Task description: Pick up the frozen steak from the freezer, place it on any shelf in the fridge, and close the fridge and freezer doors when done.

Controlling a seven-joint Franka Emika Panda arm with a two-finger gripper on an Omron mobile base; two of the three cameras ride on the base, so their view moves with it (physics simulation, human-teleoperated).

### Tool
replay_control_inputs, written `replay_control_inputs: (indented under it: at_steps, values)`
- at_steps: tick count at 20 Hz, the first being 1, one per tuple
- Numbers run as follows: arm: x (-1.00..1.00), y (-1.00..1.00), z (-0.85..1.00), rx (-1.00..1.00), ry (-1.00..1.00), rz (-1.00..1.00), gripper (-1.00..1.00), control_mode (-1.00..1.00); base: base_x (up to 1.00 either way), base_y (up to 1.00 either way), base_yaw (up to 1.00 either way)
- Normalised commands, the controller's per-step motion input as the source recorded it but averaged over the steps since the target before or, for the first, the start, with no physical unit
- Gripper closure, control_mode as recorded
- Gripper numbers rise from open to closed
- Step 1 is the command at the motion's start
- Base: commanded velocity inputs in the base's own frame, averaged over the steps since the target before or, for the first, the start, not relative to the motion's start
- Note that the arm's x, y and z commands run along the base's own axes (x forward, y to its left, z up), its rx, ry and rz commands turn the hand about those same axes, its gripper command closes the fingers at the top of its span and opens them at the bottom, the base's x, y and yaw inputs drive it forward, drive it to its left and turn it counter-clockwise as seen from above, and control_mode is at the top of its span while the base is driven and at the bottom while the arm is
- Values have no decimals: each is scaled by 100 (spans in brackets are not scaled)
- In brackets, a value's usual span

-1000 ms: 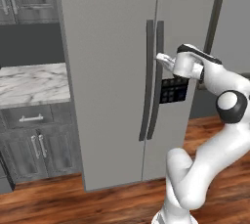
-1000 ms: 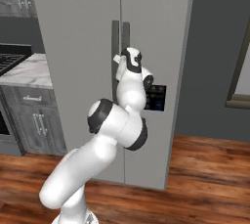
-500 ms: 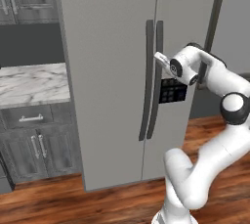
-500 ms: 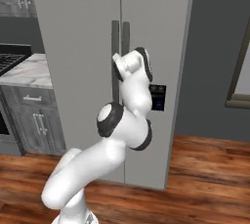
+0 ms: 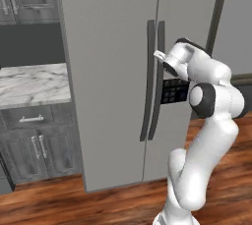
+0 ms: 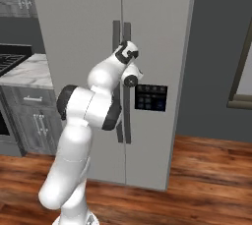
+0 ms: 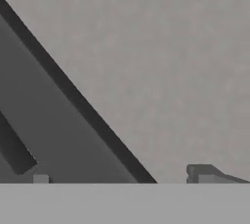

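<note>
The grey side-by-side fridge (image 5: 108,71) stands with both doors shut, so the frozen steak is hidden. Two dark vertical handles run down the middle seam. My gripper (image 5: 160,55) is up against the top of the right-hand handle (image 5: 158,86), also seen as the right handle (image 6: 127,116) with the gripper (image 6: 124,48) at its upper end. In the hand view the gripper (image 7: 122,179) is open, with one fingertip (image 7: 40,178) over the dark slanted handle (image 7: 53,135) and the other over the bare door face. Nothing is held.
A black dispenser panel (image 5: 174,91) sits on the right door just under my wrist. A marble counter (image 5: 29,84) over dark cabinets (image 5: 34,145) flanks the fridge on the left, with a stove (image 6: 9,61) beyond. Wood floor (image 6: 206,170) lies open in front.
The wrist has rolled and the forearm has swung round while the hand stayed at the top of the handles. The fingers spread a little wider. Both doors remain shut.
</note>
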Motion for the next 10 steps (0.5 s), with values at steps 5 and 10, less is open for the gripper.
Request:
replay_control_inputs:
  at_steps: [5, 10]
  values:
    - [3, 2, -4, -1, -1, 0, -100, -100, 0, 0, 0]
    - [0, 0, 0, 0, 0, 0, -100, -100, 0, 0, 0]
